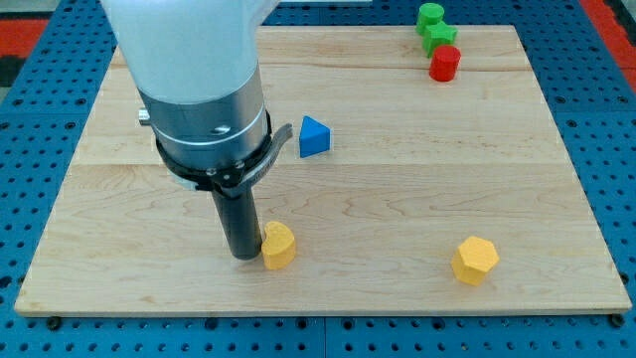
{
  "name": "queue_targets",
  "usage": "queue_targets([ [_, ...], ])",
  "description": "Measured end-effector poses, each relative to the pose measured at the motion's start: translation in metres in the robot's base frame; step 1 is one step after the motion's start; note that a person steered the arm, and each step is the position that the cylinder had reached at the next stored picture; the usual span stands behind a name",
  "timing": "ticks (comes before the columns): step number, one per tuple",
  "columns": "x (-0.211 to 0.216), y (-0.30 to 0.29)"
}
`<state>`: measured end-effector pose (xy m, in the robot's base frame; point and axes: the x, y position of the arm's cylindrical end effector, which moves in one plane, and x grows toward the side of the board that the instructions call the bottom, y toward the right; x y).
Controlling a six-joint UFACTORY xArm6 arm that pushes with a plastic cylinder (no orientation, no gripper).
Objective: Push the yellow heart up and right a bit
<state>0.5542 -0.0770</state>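
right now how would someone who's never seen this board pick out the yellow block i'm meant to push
Start at the wooden board and find the dark rod near its bottom edge. The yellow heart sits right against my tip, on its right side. The other yellow block lies alone far to the view's right.

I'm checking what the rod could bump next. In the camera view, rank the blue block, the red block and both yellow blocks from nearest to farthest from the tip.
From my tip:
1. Yellow heart, touching or nearly touching it on the view's right.
2. Blue triangular block, above and right.
3. Yellow hexagonal block, far right near the view's bottom.
4. Red block, at the view's top right.
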Motion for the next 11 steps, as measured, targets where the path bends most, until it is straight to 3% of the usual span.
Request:
queue_targets([
  [4,-0.006,-0.007],
  [7,0.029,0.012],
  [9,-0.019,0.041],
  [10,-0.017,0.076],
  [11,-0.004,0.061],
])
